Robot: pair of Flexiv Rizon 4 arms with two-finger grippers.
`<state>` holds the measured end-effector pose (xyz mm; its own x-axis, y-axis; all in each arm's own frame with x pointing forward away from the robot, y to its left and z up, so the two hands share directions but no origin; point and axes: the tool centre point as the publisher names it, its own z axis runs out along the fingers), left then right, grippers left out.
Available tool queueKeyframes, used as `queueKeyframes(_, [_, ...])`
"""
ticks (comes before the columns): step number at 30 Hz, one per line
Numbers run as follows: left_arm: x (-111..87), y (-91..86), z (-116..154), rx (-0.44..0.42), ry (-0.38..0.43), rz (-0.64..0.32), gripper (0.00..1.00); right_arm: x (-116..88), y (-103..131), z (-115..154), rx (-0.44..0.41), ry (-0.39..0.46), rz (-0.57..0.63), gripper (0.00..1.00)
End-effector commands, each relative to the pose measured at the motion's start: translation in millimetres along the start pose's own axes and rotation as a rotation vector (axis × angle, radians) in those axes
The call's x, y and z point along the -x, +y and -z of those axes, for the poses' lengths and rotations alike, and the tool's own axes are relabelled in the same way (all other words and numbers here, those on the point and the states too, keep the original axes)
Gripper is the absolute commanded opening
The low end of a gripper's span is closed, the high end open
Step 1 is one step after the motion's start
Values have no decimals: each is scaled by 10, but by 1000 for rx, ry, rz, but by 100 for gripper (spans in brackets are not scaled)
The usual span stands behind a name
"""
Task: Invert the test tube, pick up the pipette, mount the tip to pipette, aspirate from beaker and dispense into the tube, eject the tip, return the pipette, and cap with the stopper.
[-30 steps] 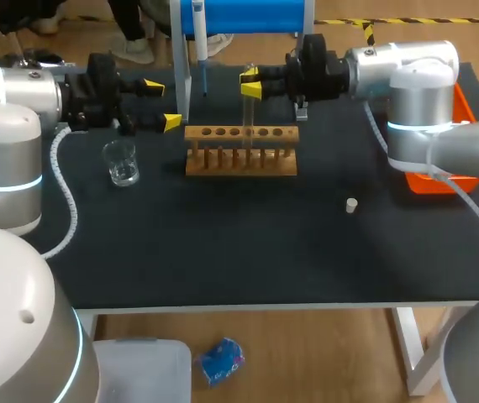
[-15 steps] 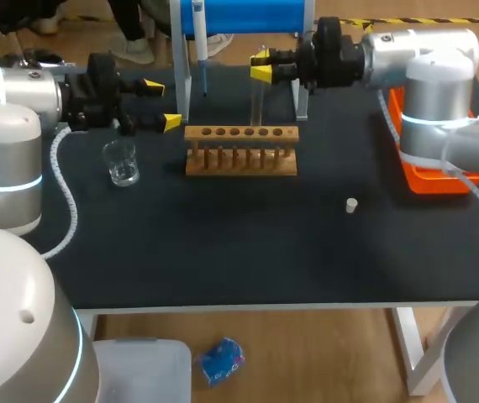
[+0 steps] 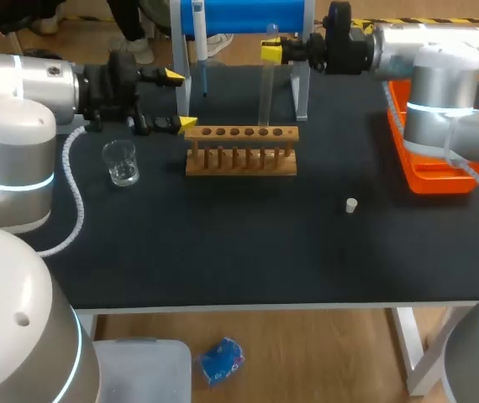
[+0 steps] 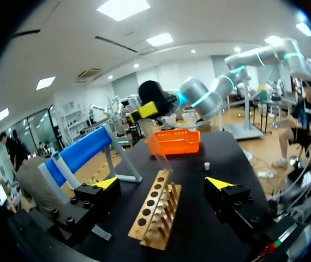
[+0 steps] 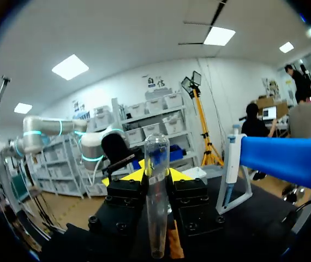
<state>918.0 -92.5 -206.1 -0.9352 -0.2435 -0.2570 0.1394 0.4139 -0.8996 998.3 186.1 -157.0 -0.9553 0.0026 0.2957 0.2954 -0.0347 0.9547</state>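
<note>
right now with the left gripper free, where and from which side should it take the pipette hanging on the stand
Probably the shaft of the pipette, just under the blue holder, from the side of the left gripper, jaws level, one each side: it hangs upright and that stretch is bare.

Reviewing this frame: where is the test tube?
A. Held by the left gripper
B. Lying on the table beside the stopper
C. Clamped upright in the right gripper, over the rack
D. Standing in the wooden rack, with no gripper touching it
C: the right gripper has both fingers closed on the test tube, which hangs upright over the wooden rack. The left gripper is open and holds nothing.
</note>
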Motion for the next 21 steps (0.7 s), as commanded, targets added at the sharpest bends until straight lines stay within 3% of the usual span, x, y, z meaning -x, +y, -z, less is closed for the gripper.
queueKeyframes(1, [-6,35,-67,9,35,-173,100,76,19,-35,-6,-22,-725,0])
queueKeyframes(12, [-6,35,-67,9,35,-173,100,76,19,-35,-6,-22,-725,0])
queueKeyframes(14, [-33,24,-92,-8,-14,-323,100,76,19,-35,-6,-22,-725,0])
queueKeyframes(19, [-120,-11,-79,5,-144,-634,100,93,-1,-44,1,1,-925,0])
queueKeyframes(21, [-155,-40,-62,-2,-190,-728,100,96,4,-47,-19,0,-955,0])
